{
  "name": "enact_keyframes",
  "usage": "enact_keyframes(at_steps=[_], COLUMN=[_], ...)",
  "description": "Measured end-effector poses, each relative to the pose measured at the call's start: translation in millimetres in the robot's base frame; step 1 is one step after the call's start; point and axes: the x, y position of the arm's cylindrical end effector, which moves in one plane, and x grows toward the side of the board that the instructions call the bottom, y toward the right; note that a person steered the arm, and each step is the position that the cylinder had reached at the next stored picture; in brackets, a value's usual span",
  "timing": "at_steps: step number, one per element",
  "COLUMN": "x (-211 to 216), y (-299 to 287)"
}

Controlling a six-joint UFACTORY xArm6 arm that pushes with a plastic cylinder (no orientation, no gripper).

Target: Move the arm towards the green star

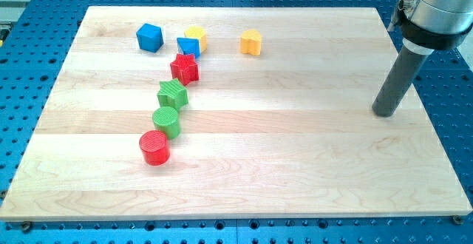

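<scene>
Tip (384,113) of dark rod at view's right on wooden board (295,163), well apart from green star block (172,94); touches no block; no gripper fitted.

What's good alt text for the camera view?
My tip rests at the wooden board's right side, far from the green star left of centre. The star sits in a line between a red star and a green cylinder.

Arm end: silver-grey metal housing with black collar, carrying a straight dark grey cylindrical rod; my tip (384,114) blunt.
</scene>
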Motion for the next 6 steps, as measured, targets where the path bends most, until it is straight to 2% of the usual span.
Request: enact_keyframes(at_steps=[1, 3, 4, 6], x=[0, 31, 31, 15], y=[-4, -74, -111, -140])
